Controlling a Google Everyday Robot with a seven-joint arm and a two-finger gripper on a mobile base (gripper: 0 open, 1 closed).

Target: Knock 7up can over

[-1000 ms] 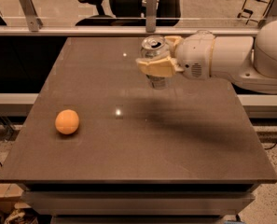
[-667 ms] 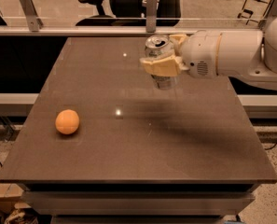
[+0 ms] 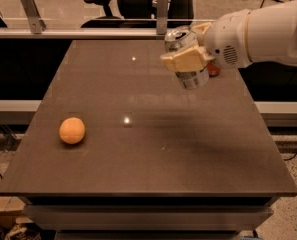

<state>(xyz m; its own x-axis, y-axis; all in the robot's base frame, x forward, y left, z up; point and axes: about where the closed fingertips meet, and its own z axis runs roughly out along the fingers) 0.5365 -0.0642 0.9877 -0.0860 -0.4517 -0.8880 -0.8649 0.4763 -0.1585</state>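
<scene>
The 7up can (image 3: pixel 193 78) is a silver-grey can at the back right of the dark table (image 3: pixel 153 154). It is tilted, with its pull-tab top leaning up and to the left. My gripper (image 3: pixel 184 59) reaches in from the right and is shut around the can's middle. A cream finger (image 3: pixel 188 60) crosses the front of the can. The can's lower end hangs well clear of the table surface.
An orange ball (image 3: pixel 72 130) lies at the table's left side. A small red object (image 3: pixel 214 70) shows just behind my white arm (image 3: pixel 258 31). A glass rail with metal posts (image 3: pixel 161 9) runs behind the table, with office chairs beyond.
The can stood upright with my gripper at it; now it is tilted and shifted to the right with the gripper. The orange ball has not moved.
</scene>
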